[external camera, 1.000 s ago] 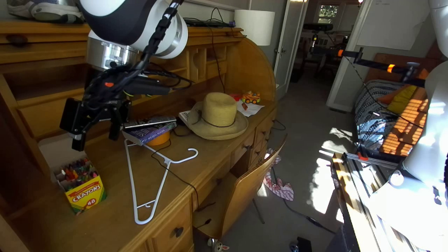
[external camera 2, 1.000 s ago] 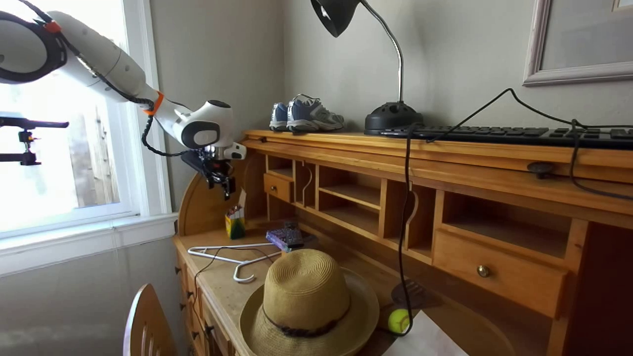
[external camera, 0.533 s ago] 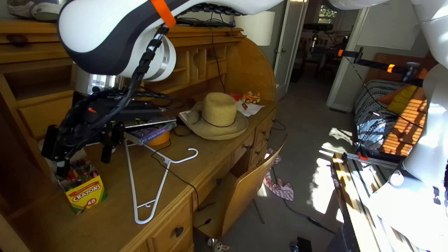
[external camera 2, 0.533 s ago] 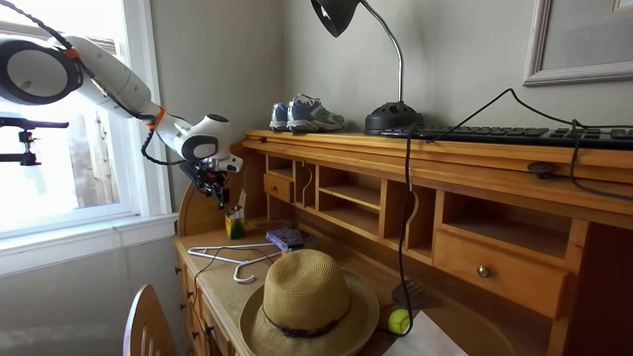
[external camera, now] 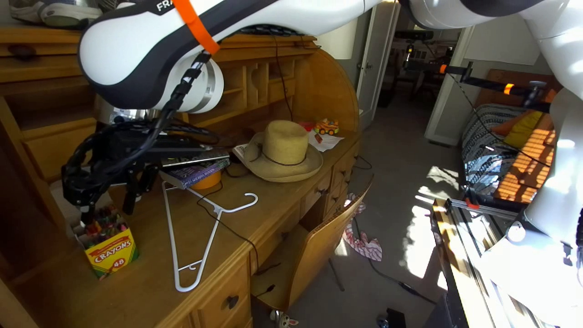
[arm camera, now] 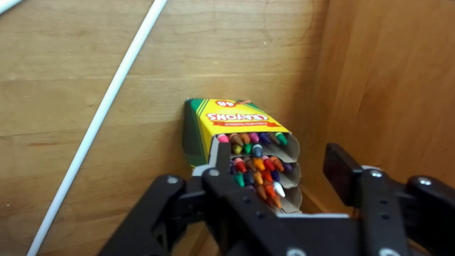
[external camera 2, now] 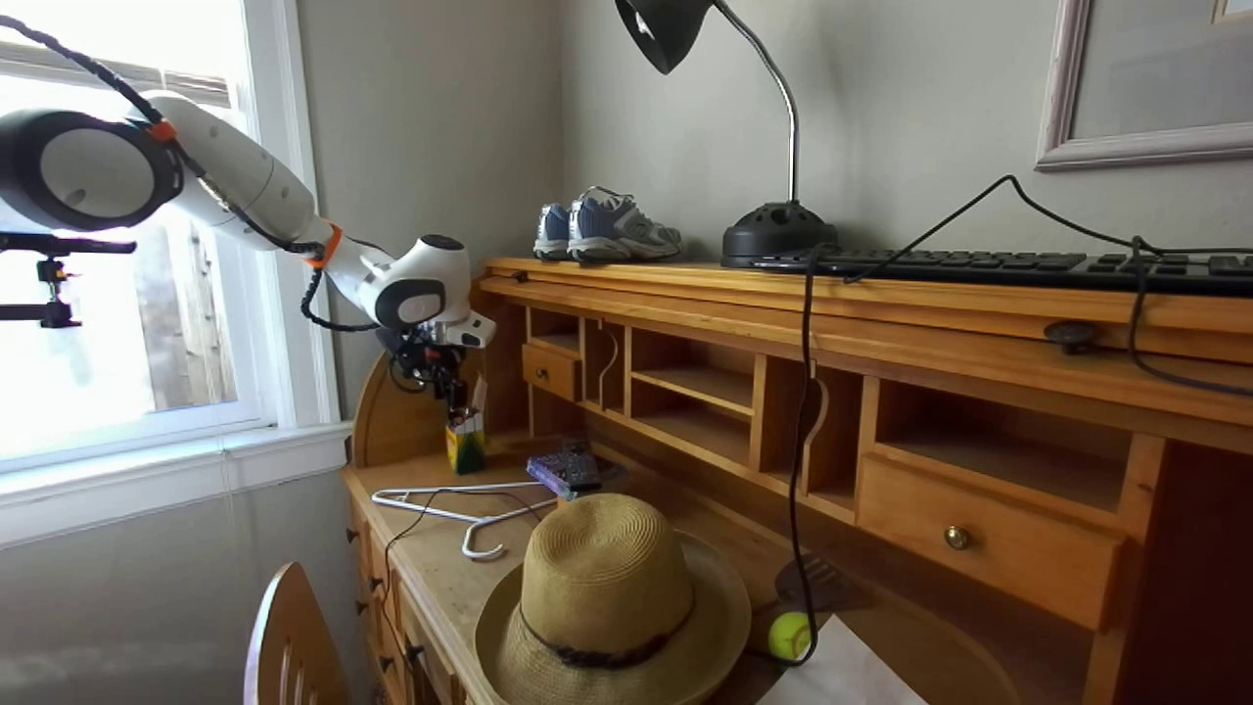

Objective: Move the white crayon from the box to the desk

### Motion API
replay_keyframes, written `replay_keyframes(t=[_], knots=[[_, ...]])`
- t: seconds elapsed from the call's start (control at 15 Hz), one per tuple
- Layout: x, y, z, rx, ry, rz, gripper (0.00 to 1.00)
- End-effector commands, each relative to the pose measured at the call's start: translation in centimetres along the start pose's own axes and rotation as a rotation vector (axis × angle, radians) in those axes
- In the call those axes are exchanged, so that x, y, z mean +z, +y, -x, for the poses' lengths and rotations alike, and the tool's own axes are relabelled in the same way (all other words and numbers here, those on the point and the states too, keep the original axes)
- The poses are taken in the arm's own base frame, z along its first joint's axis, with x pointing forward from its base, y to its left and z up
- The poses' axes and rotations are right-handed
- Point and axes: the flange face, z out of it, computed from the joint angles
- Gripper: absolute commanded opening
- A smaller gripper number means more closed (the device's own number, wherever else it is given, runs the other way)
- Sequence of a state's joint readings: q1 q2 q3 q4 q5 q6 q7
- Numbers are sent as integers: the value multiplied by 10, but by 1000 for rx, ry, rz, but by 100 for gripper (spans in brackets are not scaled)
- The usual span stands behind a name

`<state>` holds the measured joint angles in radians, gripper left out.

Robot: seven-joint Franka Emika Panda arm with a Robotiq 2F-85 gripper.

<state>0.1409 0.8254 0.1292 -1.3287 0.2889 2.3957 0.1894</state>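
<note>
Desk (external camera: 148, 228), arm (external camera: 150, 59) outstretched, gripper (external camera: 108, 213) pointing dn, spread abv box (external camera: 112, 253)

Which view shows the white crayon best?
The wrist view: the white crayon shows its tip large and uncovered. Both exterior views show the crayon box, but too small to identify that crayon surely.

Smooth wooden desk (external camera: 152, 223), cardboard box (arm camera: 236, 119), woven hat (external camera 2: 607, 583)
</note>
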Motion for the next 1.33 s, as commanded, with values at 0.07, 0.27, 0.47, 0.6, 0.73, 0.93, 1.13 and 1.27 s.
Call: replay_keyframes(t=[0.07,0.27,0.47,0.6,0.73,0.93,1.13,1.27], knots=[[16,-4,-9,38,14,13,58],[22,-6,-12,48,20,14,51],[26,-7,-15,59,29,12,40],[28,-6,-16,68,31,8,35],[31,-5,-17,74,30,7,35],[35,-4,-18,80,28,8,33],[38,-2,-19,88,25,7,33],[39,-3,-17,90,19,5,28]])
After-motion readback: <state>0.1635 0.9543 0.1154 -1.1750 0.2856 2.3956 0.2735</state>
